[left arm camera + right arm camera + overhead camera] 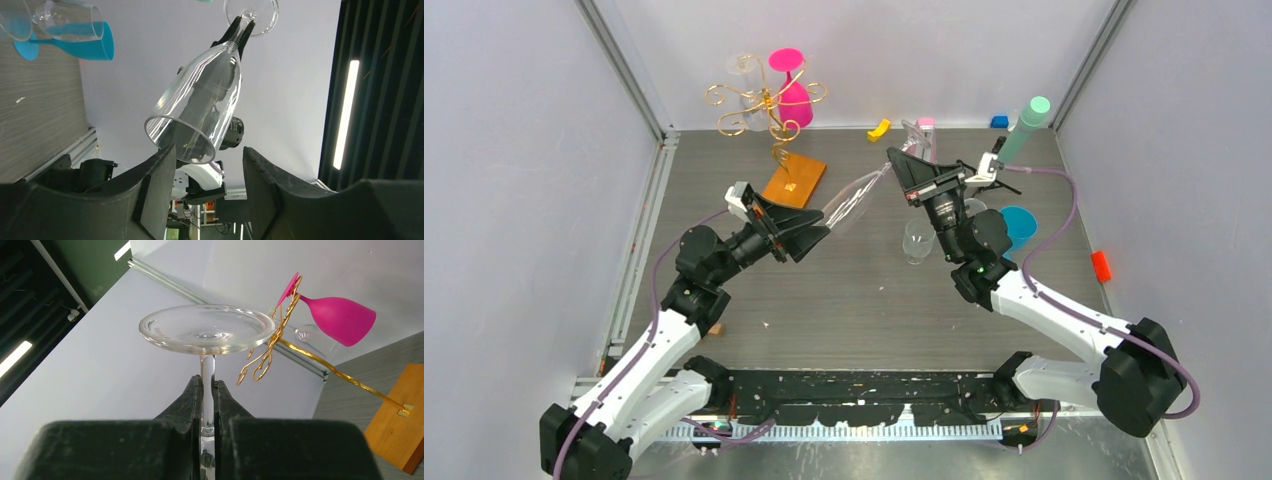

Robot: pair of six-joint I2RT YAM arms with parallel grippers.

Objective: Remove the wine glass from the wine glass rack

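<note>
Clear wine glass [854,198] is off the wine glass rack [769,105] and up in the air near table centre, well apart from the rack, which stands at 11 o'clock in the top view on its orange base [794,180]. Right gripper [207,390] is clamped narrow on the stem just under the foot. From there the glass lies tilted, with the bowl running out toward 8 o'clock and the open rim facing the left gripper [209,155]. Left gripper's jaws stand wide, holding nothing. The rim hangs just in front of the gap between them; contact cannot be told from the left wrist view. Judgement: the lift-off itself looks done. What remains is likely a hand-over to the left arm or setting the glass down on the table. The glass is thin, fully transparent and tulip-shaped, with a flat round foot and no visible chips. It should be slippery and fragile, so any grasp on the bowl wants a gentle close. The rack carries a pink glass [792,95] and another clear glass [746,75] hung by their feet.
</note>
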